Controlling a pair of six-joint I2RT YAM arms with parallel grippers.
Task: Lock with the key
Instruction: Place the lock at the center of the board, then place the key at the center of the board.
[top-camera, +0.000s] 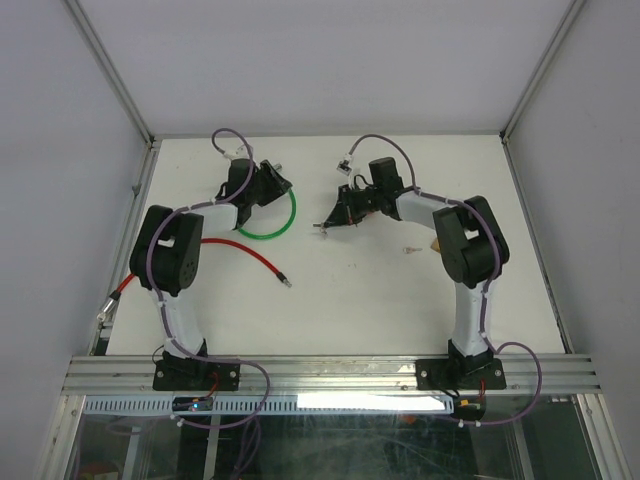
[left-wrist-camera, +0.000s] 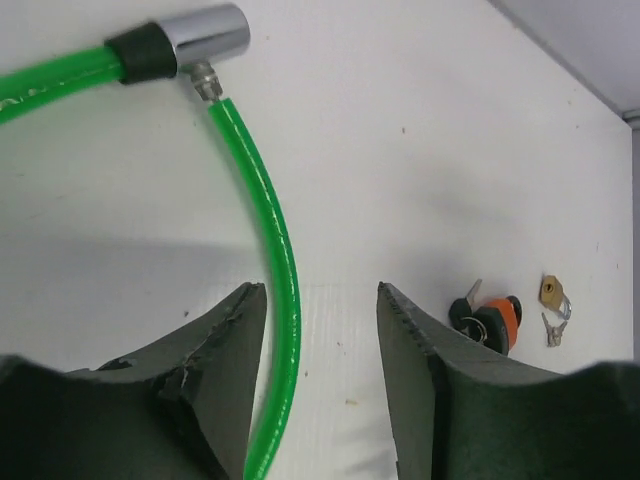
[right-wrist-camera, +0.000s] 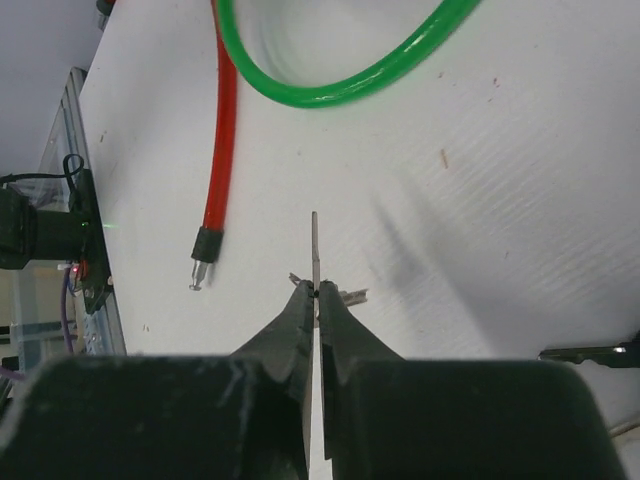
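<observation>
— Where's the key (right-wrist-camera: 315, 245)?

— Pinched edge-on in the jaws of the right gripper (right-wrist-camera: 315, 290), blade poking out ahead, near the middle of the tabletop (top-camera: 400, 300).

— And the lock?

— From above, the green cable lock (left-wrist-camera: 270, 200) loops at about nine o'clock from the key, with its chrome head (left-wrist-camera: 205, 35) at the loop's twelve o'clock. The left gripper (left-wrist-camera: 322, 300) hangs over it with its jaws parted. The cable runs between them, close to one finger, unclamped.

— Anything else?

— A red cable (right-wrist-camera: 222, 130) at eight o'clock from the key. A small brass padlock (left-wrist-camera: 553, 292) and an orange-and-black fob (left-wrist-camera: 490, 320) lie at three o'clock from the left jaws.
</observation>
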